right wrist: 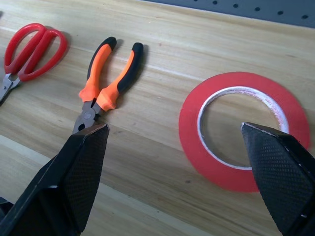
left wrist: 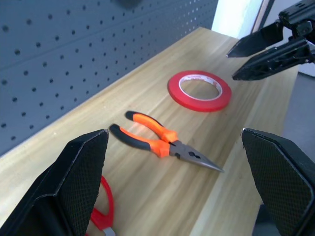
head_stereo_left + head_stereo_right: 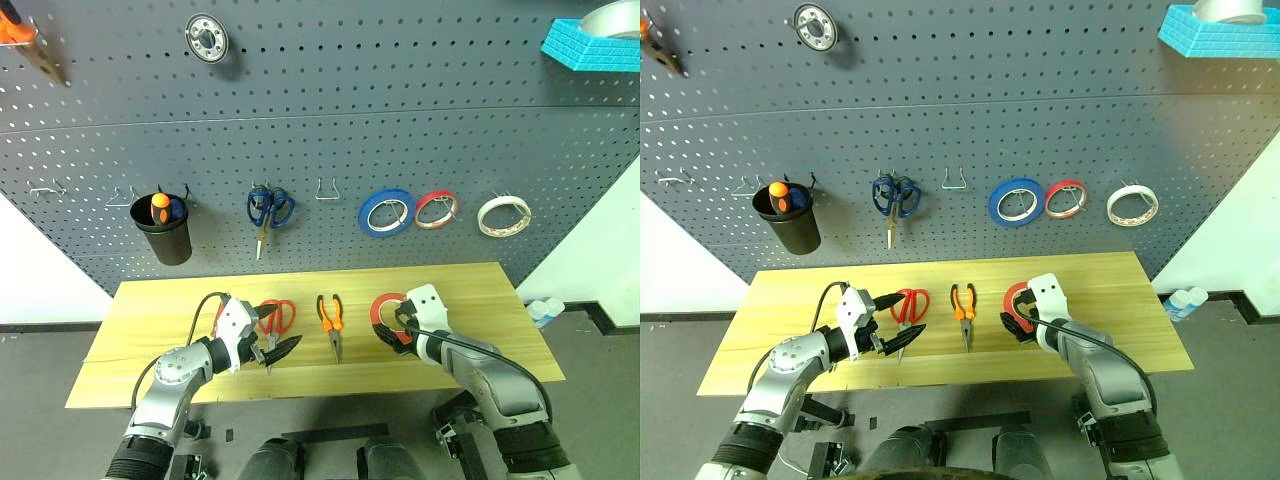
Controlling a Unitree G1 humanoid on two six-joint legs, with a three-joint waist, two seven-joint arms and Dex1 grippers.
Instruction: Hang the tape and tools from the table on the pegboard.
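Flat on the table (image 3: pixel 150 320), a top of pale yellowish planks with visible grain and seams, lie the loose things, in the lower middle of the head views. The tape (image 1: pixel 244 129) is a thin, glossy red ring with a whitish inner core and a wide open centre. Left of it lie the pliers (image 1: pixel 106 81), with curved orange-and-black rubbery handles and dull grey pointed jaws; their tip is hidden behind a finger in the right wrist view. Further left lie the scissors (image 3: pixel 277 318), with red plastic loop handles, their blades partly covered by the left gripper (image 3: pixel 268 350).

That gripper's textured black fingers (image 2: pixel 78 182) stand wide apart and hold nothing, over the scissors. The right gripper (image 1: pixel 184 182) is likewise spread wide and empty, poised at the tape's near edge; whether it touches the ring I cannot tell.

Behind, the pegboard (image 3: pixel 400 110) is a matte dark grey sheet with a regular grid of small holes. On it hang blue scissors (image 3: pixel 269 209), a blue roll (image 3: pixel 386 213), a red roll (image 3: pixel 436 209) and a whitish roll (image 3: pixel 503 215), beside a bare wire hook (image 3: pixel 327 190). A black cup (image 3: pixel 163 230) holds an orange-topped handle, its shaft hidden. At the upper left an orange-handled tool is cut off by the frame edge.
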